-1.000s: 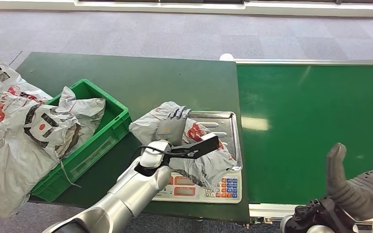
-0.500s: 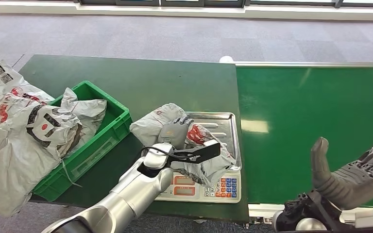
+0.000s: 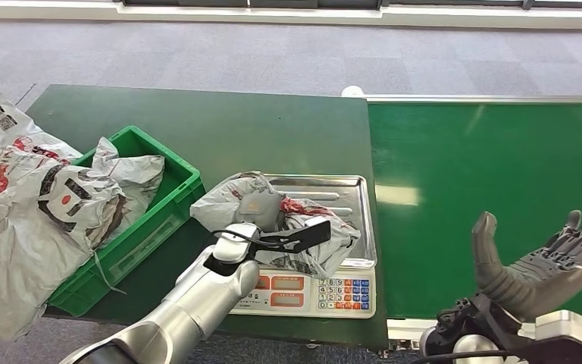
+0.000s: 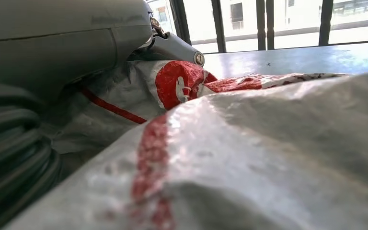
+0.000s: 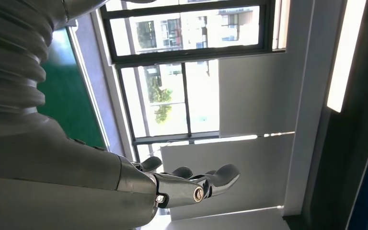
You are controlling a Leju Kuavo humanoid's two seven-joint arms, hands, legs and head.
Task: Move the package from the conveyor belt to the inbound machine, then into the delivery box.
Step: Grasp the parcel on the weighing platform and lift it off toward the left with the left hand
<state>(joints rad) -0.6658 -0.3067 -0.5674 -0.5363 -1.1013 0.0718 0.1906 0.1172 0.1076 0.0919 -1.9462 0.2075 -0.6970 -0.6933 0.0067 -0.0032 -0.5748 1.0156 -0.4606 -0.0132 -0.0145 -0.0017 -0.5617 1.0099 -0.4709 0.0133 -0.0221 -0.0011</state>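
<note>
Conveyor belt (image 3: pixel 492 189) bare; right hand (image 3: pixel 542 265) at its near edge, palm up, fingers spread, holding nothing. Package (image 3: pixel 276 227) on scale tray (image 3: pixel 352 189), overhanging tray's left edge. Left hand (image 3: pixel 260 208) grips its top. Looks soft, light, slick poly; bunch a fold.

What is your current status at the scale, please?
Left hand gripping the package on the scale tray. Right hand open, palm up, over the conveyor belt. Green bin nearly full of bags.
</note>
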